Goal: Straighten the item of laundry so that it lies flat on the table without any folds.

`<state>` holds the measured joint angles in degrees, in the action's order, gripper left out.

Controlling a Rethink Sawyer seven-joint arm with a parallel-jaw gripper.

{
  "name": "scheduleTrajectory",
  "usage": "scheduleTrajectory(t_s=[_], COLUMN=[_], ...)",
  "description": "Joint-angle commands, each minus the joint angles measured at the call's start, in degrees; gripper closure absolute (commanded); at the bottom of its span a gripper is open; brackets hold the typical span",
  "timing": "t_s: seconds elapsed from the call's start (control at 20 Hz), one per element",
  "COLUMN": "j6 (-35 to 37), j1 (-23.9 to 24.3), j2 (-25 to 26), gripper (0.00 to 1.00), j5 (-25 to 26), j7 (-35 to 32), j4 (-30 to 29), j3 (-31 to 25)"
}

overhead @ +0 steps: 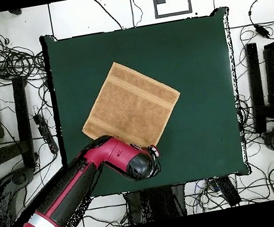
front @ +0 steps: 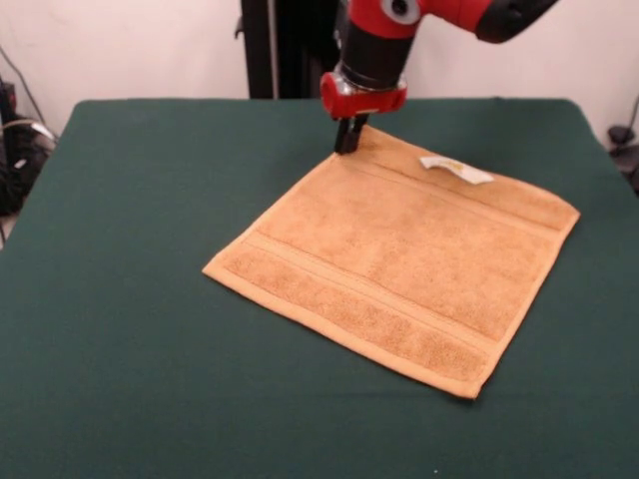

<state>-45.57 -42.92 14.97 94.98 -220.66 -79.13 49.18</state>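
The item of laundry (front: pixel 399 249), an orange-tan towel, lies spread as a diamond on the green table (front: pixel 130 299) with no fold showing. Woven bands run along its near-left and far-right edges, and a small white label (front: pixel 456 169) rests on the far-right band. My gripper (front: pixel 346 146) stands upright at the towel's far corner, fingers together, tips at the cloth's edge. Whether cloth is pinched between them does not show. In the overhead view the towel (overhead: pixel 130 105) lies left of the table's (overhead: pixel 202 62) middle, and the gripper shows at the towel's lower corner.
Bare green table surrounds the towel on every side, widest toward the left edge in the front view. Cables and dark equipment (overhead: pixel 4 76) lie on the floor around the table. A black post (front: pixel 258 48) rises behind the far edge.
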Motion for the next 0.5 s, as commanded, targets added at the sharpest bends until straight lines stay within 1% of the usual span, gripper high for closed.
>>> scheduleTrajectory(t_s=[0.05,0.25,0.5], j6=[0.2,0.7,-0.9], j1=[0.1,0.4,-1.1], j2=[1.4,1.8,2.8], gripper=[1.00,1.00,1.00], j5=[-3.4,-3.6,-1.8], j7=[-9.2,-8.3,-11.7], j4=[1.0,1.6,1.7], j3=[-12.8,-13.6,-13.3])
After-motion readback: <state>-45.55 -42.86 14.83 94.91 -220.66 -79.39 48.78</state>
